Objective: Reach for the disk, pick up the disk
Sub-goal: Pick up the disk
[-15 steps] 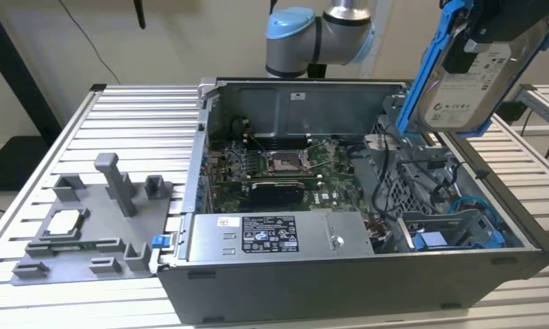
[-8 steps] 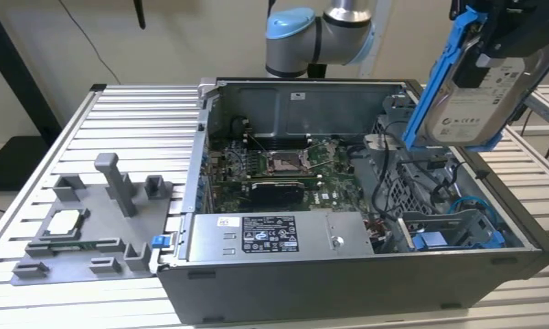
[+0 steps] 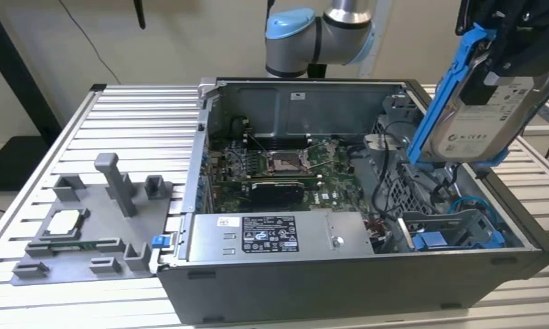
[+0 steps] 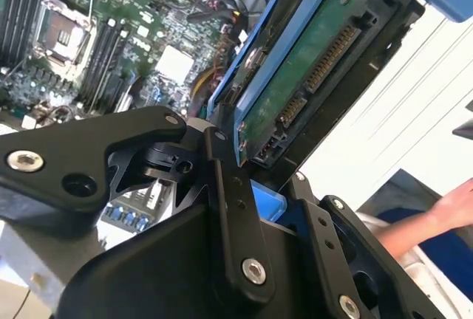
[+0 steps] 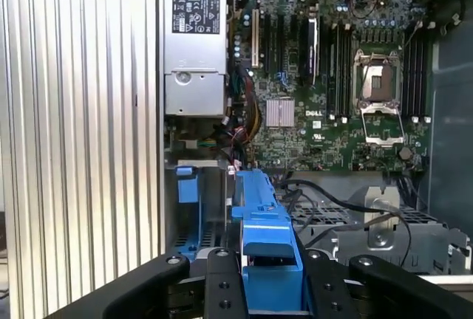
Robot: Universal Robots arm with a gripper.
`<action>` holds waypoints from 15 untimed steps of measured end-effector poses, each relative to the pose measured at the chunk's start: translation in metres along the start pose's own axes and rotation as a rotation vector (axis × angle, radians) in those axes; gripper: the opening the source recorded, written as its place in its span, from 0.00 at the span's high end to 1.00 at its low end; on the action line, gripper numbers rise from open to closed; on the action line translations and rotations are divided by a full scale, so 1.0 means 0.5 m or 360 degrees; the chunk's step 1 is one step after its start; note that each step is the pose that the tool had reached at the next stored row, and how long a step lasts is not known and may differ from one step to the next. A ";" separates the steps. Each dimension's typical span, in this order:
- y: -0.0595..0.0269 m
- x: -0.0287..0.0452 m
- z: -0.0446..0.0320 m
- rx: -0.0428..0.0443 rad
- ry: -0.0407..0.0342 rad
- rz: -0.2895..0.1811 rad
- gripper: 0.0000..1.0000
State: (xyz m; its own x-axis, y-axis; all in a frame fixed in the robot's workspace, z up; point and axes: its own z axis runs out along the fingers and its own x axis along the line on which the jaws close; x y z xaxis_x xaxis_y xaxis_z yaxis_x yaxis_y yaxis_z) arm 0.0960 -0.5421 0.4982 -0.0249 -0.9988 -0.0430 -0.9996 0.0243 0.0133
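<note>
The disk [image 3: 480, 120] hangs in the air over the open computer case's side on the exterior view's right. It is tilted on edge, with its white label facing out and a blue frame along its edges. My gripper [image 3: 501, 68] is shut on its upper end. In the second wrist view the disk [image 4: 303, 68] shows its green circuit board and connector, clamped between the black fingers [image 4: 222, 179]. The first wrist view has the disk's blue frame [image 5: 262, 238] edge-on between the gripper [image 5: 270, 278] fingers.
The open computer case [image 3: 347, 274] holds a motherboard [image 3: 274, 168], a power supply [image 3: 274, 236] and a blue bracket [image 3: 438, 240] in the drive bay below the disk. A grey fixture [image 3: 82, 240] with a small silver chip [image 3: 64, 223] lies at the exterior view's left. A person's hand [image 4: 451, 208] is nearby.
</note>
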 end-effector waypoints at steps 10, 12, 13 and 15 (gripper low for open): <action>-0.002 0.059 0.029 0.0000 0.0001 0.0000 1.00; -0.003 0.071 0.034 0.0000 0.0001 0.0000 1.00; -0.004 0.076 0.038 0.0000 0.0000 0.0000 1.00; -0.006 0.079 0.044 0.0000 0.0000 0.0000 1.00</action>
State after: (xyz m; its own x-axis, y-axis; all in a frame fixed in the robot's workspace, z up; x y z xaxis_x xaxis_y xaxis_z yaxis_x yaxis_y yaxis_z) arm 0.0976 -0.5806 0.4742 -0.0247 -0.9988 -0.0429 -0.9996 0.0242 0.0134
